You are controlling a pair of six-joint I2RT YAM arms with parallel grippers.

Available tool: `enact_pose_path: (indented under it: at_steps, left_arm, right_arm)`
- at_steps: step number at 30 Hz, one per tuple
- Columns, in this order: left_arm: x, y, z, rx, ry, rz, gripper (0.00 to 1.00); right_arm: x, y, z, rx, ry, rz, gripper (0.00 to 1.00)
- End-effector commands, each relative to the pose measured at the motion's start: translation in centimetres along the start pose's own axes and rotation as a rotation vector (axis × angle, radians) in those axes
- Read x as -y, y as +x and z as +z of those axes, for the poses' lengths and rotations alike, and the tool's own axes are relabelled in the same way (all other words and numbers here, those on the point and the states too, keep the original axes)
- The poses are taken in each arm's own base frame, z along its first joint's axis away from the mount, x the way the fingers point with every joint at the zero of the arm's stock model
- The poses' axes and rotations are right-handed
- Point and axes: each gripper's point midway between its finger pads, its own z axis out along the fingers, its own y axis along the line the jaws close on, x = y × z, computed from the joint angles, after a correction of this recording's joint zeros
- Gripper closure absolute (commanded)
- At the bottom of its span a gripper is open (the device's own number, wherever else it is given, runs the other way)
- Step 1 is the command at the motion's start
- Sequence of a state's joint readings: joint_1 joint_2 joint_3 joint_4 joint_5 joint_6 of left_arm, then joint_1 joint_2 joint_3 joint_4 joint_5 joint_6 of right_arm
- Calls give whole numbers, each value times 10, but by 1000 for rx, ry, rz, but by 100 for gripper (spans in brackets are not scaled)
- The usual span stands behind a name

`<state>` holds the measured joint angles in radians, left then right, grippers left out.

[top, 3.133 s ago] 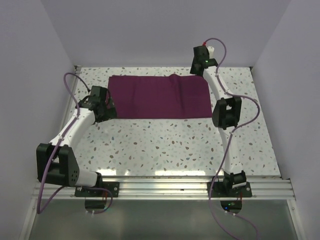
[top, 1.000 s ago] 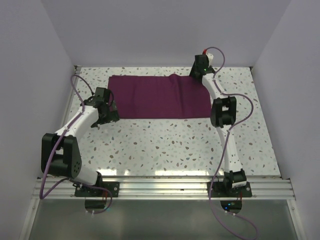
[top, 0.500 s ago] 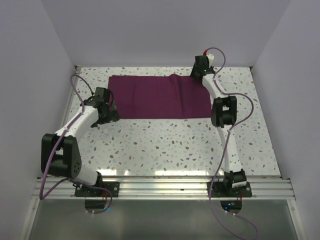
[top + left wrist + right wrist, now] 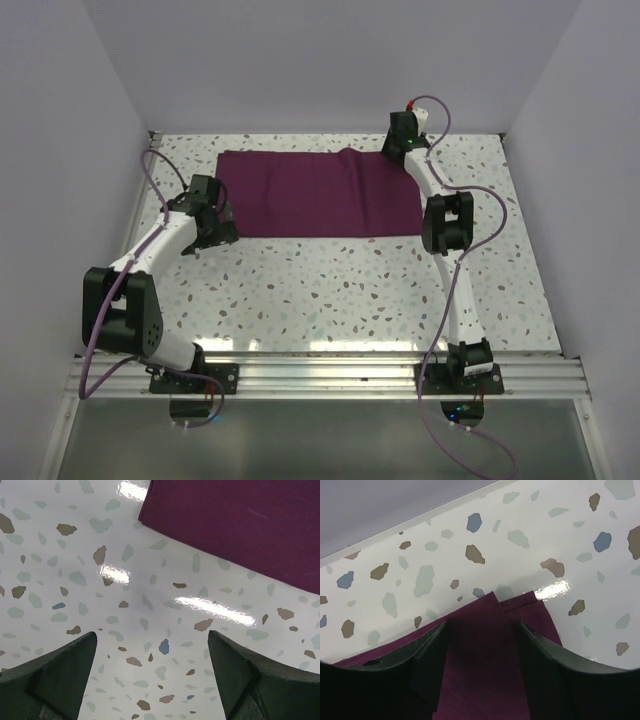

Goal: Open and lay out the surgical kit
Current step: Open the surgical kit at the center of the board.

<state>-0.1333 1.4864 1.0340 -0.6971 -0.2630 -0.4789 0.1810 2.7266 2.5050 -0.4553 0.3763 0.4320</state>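
The surgical kit (image 4: 315,193) shows as a dark purple-maroon cloth wrap lying flat and folded at the back of the table. My right gripper (image 4: 398,152) is down at its far right corner. In the right wrist view the right gripper (image 4: 482,625) is open, its fingers straddling a folded corner flap of the cloth (image 4: 485,660). My left gripper (image 4: 220,234) hovers low just off the wrap's near left corner. The left wrist view shows the left gripper (image 4: 152,640) wide open over bare table, with the cloth's edge (image 4: 240,525) ahead to the right.
The speckled terrazzo table (image 4: 330,290) is boxed in by pale walls at the back and both sides. The back wall's foot (image 4: 395,535) runs close behind the right gripper. A metal rail (image 4: 320,375) carries both arm bases at the near edge.
Since three seconds ago the right gripper has come down onto the cloth's far right corner and the left arm has shifted slightly. Over the last second both arms hold almost still.
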Motion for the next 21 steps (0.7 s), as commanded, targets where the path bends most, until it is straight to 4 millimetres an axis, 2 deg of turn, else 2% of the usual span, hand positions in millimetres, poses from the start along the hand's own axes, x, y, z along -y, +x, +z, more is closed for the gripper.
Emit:
enact_pose_path:
  at_steps: [1,5,9,12,16,18,21]
  left_arm:
    - [0,-6,-8,36,1,-5,4]
    - [0,-5,-8,36,1,-5,4]
    - [2,-6,-10,37,4,-6,4]
    - [4,-4,-8,30,4,0,4]
    - [7,-2,-8,27,7,9,4]
    - [8,-2,-7,27,9,12,4]
    - [9,-2,-7,28,9,15,5]
  right_arm:
    - [3,-8,1,23,11,13,41]
    - [4,-1,3,7,14,7,52]
    - [4,0,3,0,6,10,71]
    - [3,1,2,-3,3,2,82]
    - [5,-2,0,-1,5,-5,91]
    - [4,-2,-1,-2,-1,-11,100]
    - [3,-6,-4,2,-10,-20,100]
